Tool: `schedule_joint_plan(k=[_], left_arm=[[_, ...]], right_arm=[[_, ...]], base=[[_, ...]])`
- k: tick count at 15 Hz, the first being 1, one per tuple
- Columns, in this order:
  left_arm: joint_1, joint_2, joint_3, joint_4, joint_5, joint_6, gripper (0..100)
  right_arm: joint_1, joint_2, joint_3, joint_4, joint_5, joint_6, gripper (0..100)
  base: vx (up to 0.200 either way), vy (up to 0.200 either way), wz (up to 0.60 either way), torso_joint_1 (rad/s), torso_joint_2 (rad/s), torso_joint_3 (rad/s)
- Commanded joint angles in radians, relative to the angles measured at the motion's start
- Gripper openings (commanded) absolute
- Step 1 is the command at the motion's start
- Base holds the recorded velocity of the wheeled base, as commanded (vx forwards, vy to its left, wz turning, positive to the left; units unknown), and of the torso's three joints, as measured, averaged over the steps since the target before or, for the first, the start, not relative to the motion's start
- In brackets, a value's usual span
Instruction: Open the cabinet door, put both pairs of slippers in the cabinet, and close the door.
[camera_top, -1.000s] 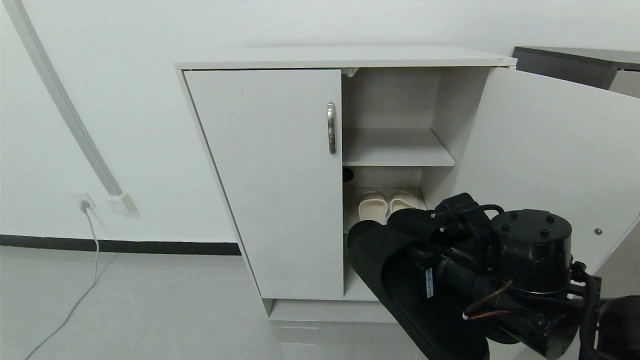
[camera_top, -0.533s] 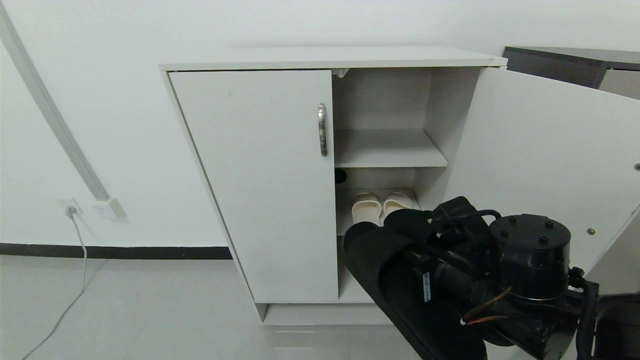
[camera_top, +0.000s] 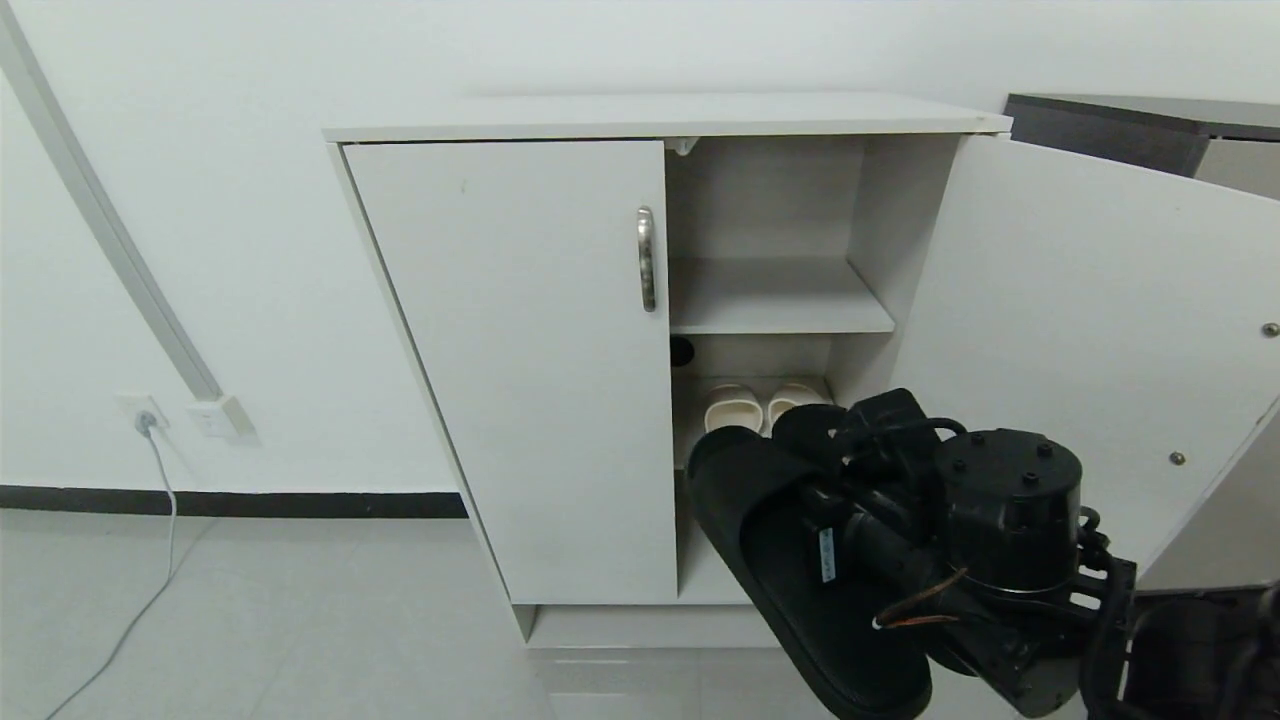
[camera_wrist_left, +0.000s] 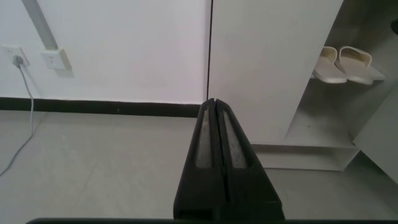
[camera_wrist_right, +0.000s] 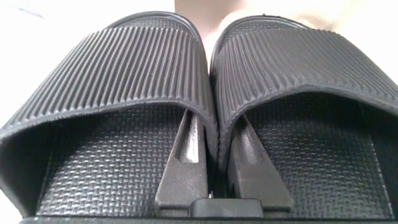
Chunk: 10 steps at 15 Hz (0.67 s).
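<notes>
We see the right pincer (camera_wrist_right: 216, 118) pinching the pair of black slippers (camera_top: 790, 540). One finger sits inside each slipper, and the two inner side walls are pressed together between them. The slippers lie side by side, straps upward, with their toes pointing away from the pincer toward the cabinet (camera_top: 660, 115). We cannot tell whether the toes have crossed the cabinet's front edge.

Beyond the right pincer, past the black toes, the pair of white slippers (camera_top: 765, 405) rests on the lower shelf (camera_wrist_left: 379, 76) inside the open half of the cabinet, with their heels facing the pincer. Above the pincer and farther in lies the upper shelf (camera_top: 780, 300). The open right door (camera_top: 1090, 330) stands to the right of the pincer, swung outward. The closed left door (camera_top: 530, 370) stands to its left, and that door's metal handle (camera_top: 646, 258) runs upright along the edge nearest the opening.

The left pincer (camera_wrist_left: 215, 107) has its fingers pressed together with nothing between them. It hangs over the pale floor (camera_wrist_left: 93, 168) and points toward the closed left door. The white slippers are ahead of it and off to its right.

Well to the left of both pincers, a wall socket (camera_top: 143, 417) carries a grey cable (camera_top: 165, 560) that trails down to the floor. A dark piece of furniture (camera_top: 1130, 120) stands behind the open door.
</notes>
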Motion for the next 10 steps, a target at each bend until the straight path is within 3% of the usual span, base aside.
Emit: schedule_joint_plan(k=[1,3,7,10], left_arm=[[0.0,0.001,0.0,0.0,0.0,-0.001,0],[0.0,0.001,0.0,0.0,0.0,0.001,0],[0.0,0.001,0.0,0.0,-0.001,0.002,0],[0.0,0.001,0.0,0.0,-0.001,0.002,0]], right_arm=[[0.013,0.074,-0.068,0.003,-0.068,0.011,0],[0.019,0.091,-0.127,0.04,-0.101,0.049,0],[0.019,0.081,-0.392,0.503,-0.184,0.279,0],[0.02,0.085,-0.525,0.648,-0.21,0.31,0]], base=[[0.0,0.0,0.0,0.0,0.0,0.0],[0.0,0.0,0.0,0.0,0.0,0.0],[0.0,0.0,0.0,0.0,0.0,0.0],[0.0,0.0,0.0,0.0,0.0,0.0]])
